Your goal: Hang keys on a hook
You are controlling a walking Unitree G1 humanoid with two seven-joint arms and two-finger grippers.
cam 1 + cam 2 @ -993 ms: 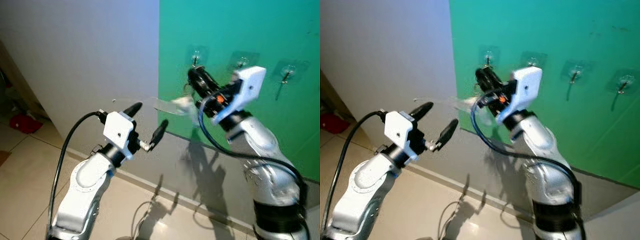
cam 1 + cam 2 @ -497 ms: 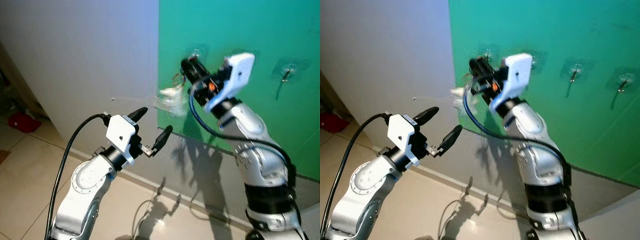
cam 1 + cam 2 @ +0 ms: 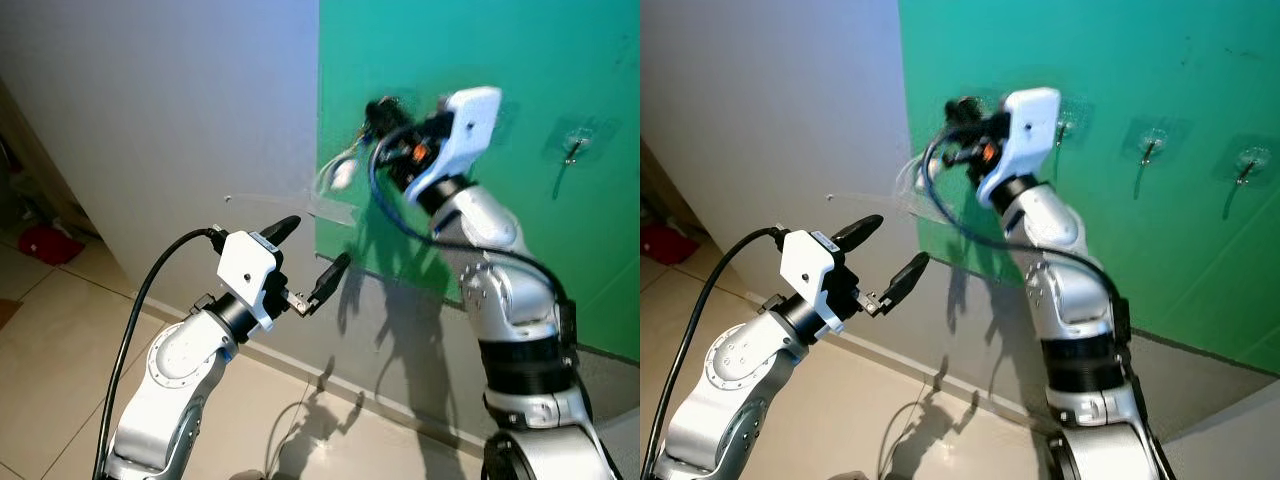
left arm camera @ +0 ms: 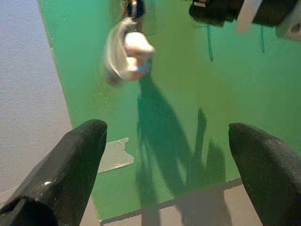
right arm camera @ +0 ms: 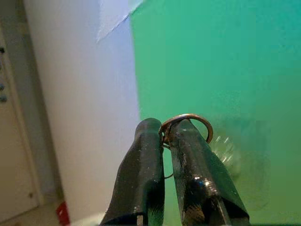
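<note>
The right gripper (image 5: 171, 136) is raised against the green wall panel (image 3: 560, 60), at the leftmost hook, and its fingers (image 5: 143, 174) are pressed together on the metal key ring (image 5: 188, 123). Through the right wrist camera the ring stands up between the fingertips, just in front of a clear adhesive hook pad (image 5: 235, 160) that is blurred; whether the ring is already over the hook cannot be made out. The keys (image 4: 128, 54), with a pale fob and a loop, dangle just below that gripper, close against the green panel, near its edge where the grey wall (image 3: 160, 100) begins.

The left gripper (image 3: 305, 255) hovers well below and out from the panel, its fingers (image 4: 66, 165) spread wide and holding nothing; it points up toward the hanging keys. Further hooks (image 3: 1148, 148) sit along the panel, away from the grey wall, all bare.

By my reading the task is in its last stretch: the keys are lifted and brought to the hook, but the gripper has not let go. What is left is to settle the ring onto the hook, open the fingers and draw the arm back without tugging the keys off.
</note>
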